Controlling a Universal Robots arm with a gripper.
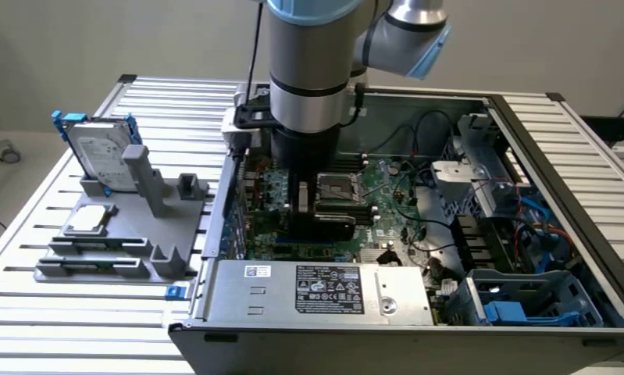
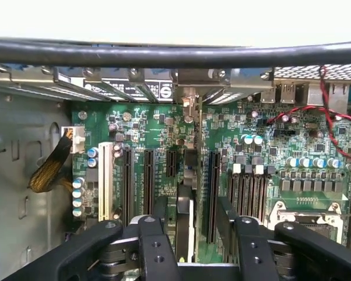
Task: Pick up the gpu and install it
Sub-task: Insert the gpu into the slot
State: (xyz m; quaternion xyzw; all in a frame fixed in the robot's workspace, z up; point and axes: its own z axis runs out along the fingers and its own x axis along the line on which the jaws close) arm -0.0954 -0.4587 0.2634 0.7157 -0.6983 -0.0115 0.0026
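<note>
One gpu [image 2: 186,227] stands upright in one motherboard [image 2: 269,146] slot (bracket at the case [image 2: 23,175] rear wall). One gripper [image 2: 193,213] straddles it, released, two fingers [image 2: 225,216] clear.

— Where have we landed?
— A robotics lab or test workshop, I'd say: a slatted aluminium desk [image 1: 155,94], an industrial robot arm [image 1: 306,70] reaching into an open computer case [image 1: 395,344], motherboard [image 2: 146,117] laid bare.
— And a grey parts jig [image 1: 145,187] alongside, plain wall behind.
</note>
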